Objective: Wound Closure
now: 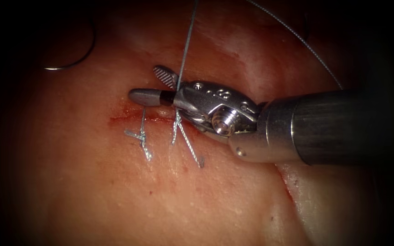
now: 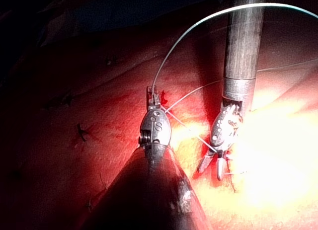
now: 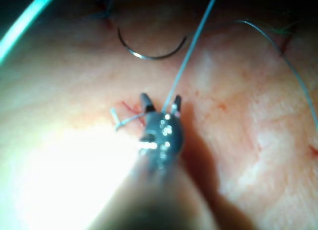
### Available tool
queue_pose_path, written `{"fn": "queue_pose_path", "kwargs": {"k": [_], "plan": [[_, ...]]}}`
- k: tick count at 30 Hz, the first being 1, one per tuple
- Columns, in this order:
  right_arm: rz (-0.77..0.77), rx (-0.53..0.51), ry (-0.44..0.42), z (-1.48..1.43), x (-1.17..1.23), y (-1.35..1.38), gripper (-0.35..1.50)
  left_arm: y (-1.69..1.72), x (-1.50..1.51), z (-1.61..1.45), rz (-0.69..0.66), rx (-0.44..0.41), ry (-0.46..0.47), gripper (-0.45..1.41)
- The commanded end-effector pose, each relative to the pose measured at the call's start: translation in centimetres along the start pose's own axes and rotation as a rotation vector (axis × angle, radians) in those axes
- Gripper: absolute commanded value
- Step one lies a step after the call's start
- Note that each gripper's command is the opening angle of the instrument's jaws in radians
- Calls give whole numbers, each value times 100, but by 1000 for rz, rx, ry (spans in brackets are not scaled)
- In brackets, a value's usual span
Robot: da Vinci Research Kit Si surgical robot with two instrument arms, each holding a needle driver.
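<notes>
Now we hold our right tool with jaws parted around the taut thread above the cut, likely to snip it, while the needle lies free, far left.

Endoscope looks down from above and in front, close over cut in tissue; right claw enters from picture's right. Left wrist view peers along own shaft at left claw, very near, right tool beyond. Right wrist view looks along its shaft, close. All three views share cut, taut thread and right claw.
</notes>
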Motion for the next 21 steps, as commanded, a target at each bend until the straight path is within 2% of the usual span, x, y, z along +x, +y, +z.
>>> {"fn": "queue_pose_path", "kwargs": {"k": [1, 3, 4, 13, 14, 15, 17, 21], "plan": [[-13, 3, 2, 6, -3, -2, 88, -2, -4, 7, 3, 0, 3, -45], [-47, 43, -11, 3, -4, -3, -20, -2, -3, 7, 3, 0, 4, -45], [-55, 56, -9, 2, -3, -2, -35, -2, -3, 7, 3, 0, 3, -45], [-114, 69, 13, -5, 1, 1, -35, -1, -3, 5, 3, -4, 5, -45], [-115, 73, 15, -8, 0, -1, 5, -1, -2, 2, 8, -6, 7, -45], [-114, 45, 27, -17, -1, -2, 108, -1, -2, -5, 8, -12, 10, -45], [-112, 16, 36, -29, -2, -1, 123, 1, -3, -16, 10, -12, 7, -45], [-111, -3, 42, -75, -2, 13, 125, 15, -11, -59, 24, -16, -2, -45]]}}
